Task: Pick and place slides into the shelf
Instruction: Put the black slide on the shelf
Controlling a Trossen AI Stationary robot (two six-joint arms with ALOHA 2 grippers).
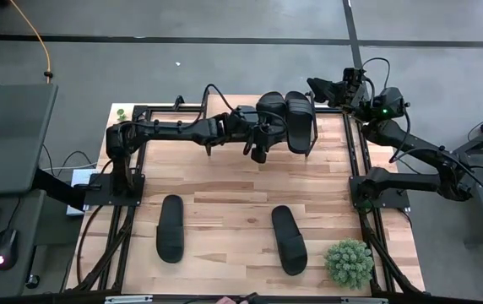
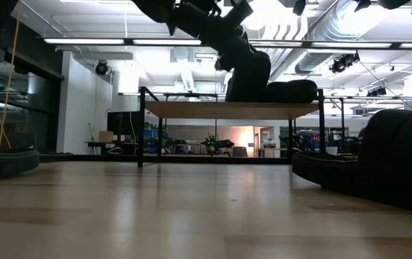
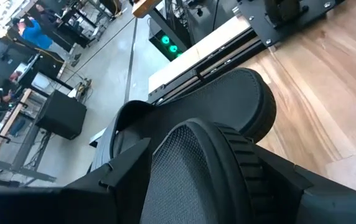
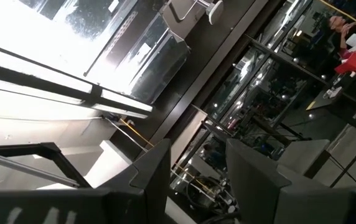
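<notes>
The counter [image 1: 225, 198] carries the shelf [image 1: 322, 145] at its far edge, where 2 slides [image 1: 299, 120] lie side by side on the shelf top, while 2 more slides [image 1: 170, 227] lie flat and well apart on the near half of the counter, beside a small green plant [image 1: 349, 263]. My left gripper [image 1: 263, 139] is over the shelf with its jaws pinching the heel end of the left slide of that pair; my right gripper [image 1: 330, 91] waits raised past the counter's far right corner, jaws spread and empty.

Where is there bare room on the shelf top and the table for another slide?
The light wooden shelf top is bare left of the two black rubber slides; its right end is crowded by them and the left gripper. The wooden table is free between the two lying slides.
</notes>
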